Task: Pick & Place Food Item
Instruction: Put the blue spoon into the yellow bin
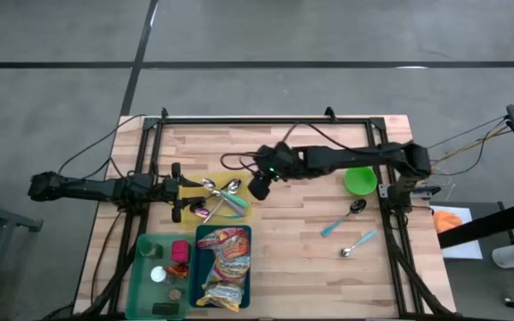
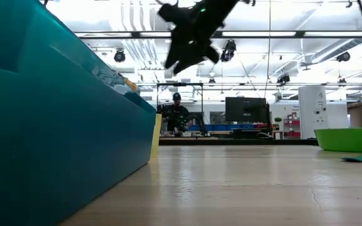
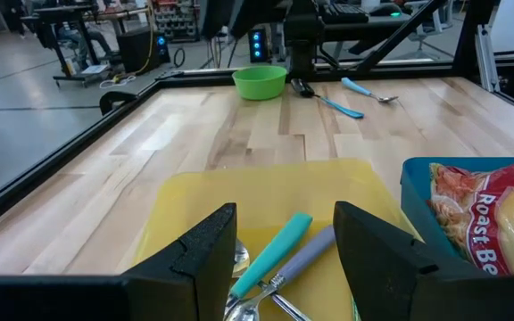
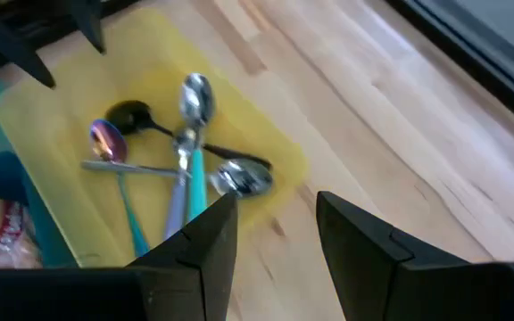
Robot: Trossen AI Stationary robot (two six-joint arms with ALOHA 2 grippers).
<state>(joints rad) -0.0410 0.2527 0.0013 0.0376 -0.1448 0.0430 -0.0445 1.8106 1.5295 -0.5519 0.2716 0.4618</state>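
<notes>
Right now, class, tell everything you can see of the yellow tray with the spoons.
The yellow tray is a shallow, matte, plastic-looking rectangle lying flat on the wooden table, against the blue bin. Several spoons lie crossed in it, teal, lilac and dark handles, shiny bowls. The left pincer hovers open beside it; the right pincer above the bare table next to the tray.

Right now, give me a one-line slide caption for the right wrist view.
Right gripper, jaws open and empty, above the wooden table beside the shallow yellow plastic tray of mixed spoons.
</notes>
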